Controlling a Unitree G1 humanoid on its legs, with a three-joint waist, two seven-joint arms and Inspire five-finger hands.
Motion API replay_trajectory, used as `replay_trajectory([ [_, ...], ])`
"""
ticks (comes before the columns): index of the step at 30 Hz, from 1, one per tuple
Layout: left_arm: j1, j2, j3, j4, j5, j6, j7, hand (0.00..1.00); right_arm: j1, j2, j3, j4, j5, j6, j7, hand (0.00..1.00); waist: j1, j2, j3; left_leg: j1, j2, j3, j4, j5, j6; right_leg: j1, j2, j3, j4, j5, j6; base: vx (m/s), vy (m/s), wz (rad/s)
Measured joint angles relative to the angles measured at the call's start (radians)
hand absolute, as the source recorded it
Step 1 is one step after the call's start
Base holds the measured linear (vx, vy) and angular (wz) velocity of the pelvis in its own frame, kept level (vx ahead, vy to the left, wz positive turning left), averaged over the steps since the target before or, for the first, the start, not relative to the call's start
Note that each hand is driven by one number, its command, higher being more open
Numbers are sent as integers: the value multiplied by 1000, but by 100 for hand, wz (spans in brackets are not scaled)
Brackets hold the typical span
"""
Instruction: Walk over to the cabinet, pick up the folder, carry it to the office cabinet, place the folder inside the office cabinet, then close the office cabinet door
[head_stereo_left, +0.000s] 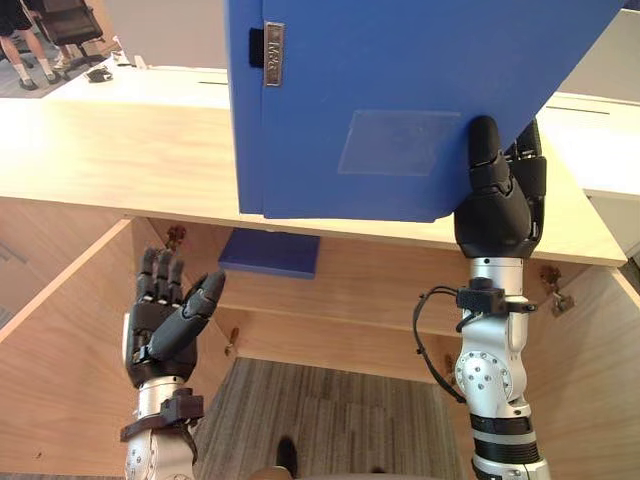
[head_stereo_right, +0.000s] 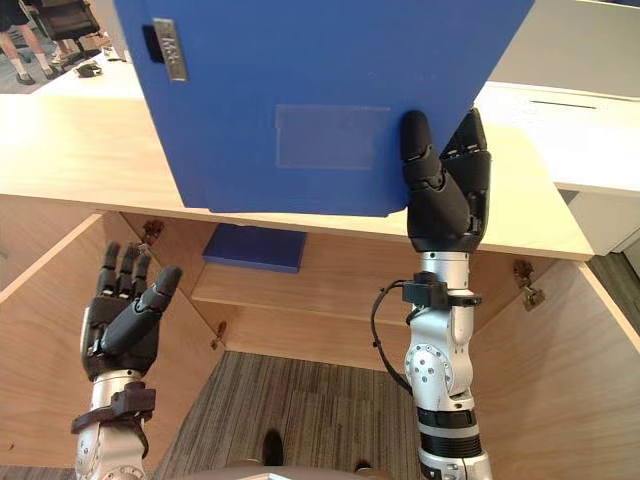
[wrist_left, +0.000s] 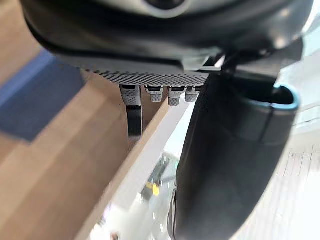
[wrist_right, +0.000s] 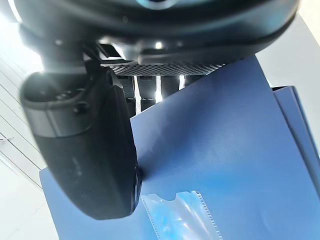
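A large blue folder (head_stereo_left: 400, 90) is held up above the wooden cabinet top (head_stereo_left: 90, 150), with my right hand (head_stereo_left: 497, 200) shut on its lower right corner, thumb on the near face and fingers behind. The right wrist view has the thumb pressed on the blue folder (wrist_right: 225, 165) near its clear label pocket. My left hand (head_stereo_left: 165, 320) is raised and open at the lower left, in front of the open cabinet, holding nothing. A second blue folder (head_stereo_left: 270, 252) lies flat on the shelf inside the cabinet.
Both wooden cabinet doors (head_stereo_left: 60, 340) stand swung open to either side. A white cabinet (head_stereo_left: 600, 150) adjoins on the right. A person's legs and an office chair (head_stereo_left: 70, 25) are at the far left. Grey striped carpet (head_stereo_left: 330, 420) lies below.
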Motion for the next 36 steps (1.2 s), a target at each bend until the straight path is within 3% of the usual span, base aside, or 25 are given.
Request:
replay_trajectory([
  [8, 25, -32, 71, 296, 137, 4, 54, 100, 36, -2, 16, -2, -24, 0, 0, 0, 4, 0, -2, -2, 1, -1, 0, -2, -3, 0, 0, -3, 0, -10, -8, 0, 0, 0],
  [15, -41, 6, 71, 840, 378, 63, 45, 100, 121, -112, 242, 25, -157, 22, 35, 0, 1, -1, -2, -25, 15, 19, 0, -3, -4, -36, 5, 19, 2, -2, 2, 9, -7, -9],
  [18, -91, 52, 35, 1051, 455, 80, 37, 100, 119, -165, 367, 129, -242, 43, 61, 0, 3, -5, 5, -48, 26, 40, 5, -3, -6, -78, 10, 43, 13, 4, -2, 2, -1, -24],
  [19, -123, 58, 24, 1110, 479, 80, 38, 100, 110, -178, 413, 194, -299, 59, 66, 0, 5, -2, 36, -65, 32, 52, 7, -2, -10, -109, 15, 54, 37, 2, -5, -21, 0, -19],
  [22, -222, 87, -4, 1159, 488, 78, 36, 100, 47, -192, 471, 333, -363, 94, 66, 0, 5, -1, 130, -166, 48, 60, 90, -15, -14, -216, 20, 68, 117, -5, -13, -114, -5, -15],
  [25, -347, 113, -32, 1183, 521, 68, 44, 100, -38, -218, 514, 427, -465, 136, 42, 0, 5, 22, 246, -291, 73, 64, 236, -60, -9, -319, 33, 82, 201, -13, -15, -147, -15, -14],
  [27, -401, 120, -50, 1182, 537, 64, 46, 100, -70, -221, 526, 457, -524, 140, 26, 0, 2, 37, 289, -365, 83, 59, 307, -80, -9, -391, 34, 84, 269, -33, -15, -158, 3, -5],
  [32, -506, 125, -106, 1179, 542, 55, 65, 100, -173, -217, 479, 593, -544, 163, -20, 0, 4, 64, 337, -552, 95, 31, 454, -111, -7, -587, 29, 74, 455, -95, -23, -135, -19, 8],
  [36, -551, 110, -110, 1089, 532, 50, 82, 100, -258, -150, 344, 595, -430, 164, -82, 0, 17, 82, 369, -723, 108, 24, 575, -144, -2, -769, 16, 57, 615, -163, -34, -107, -54, 8],
])
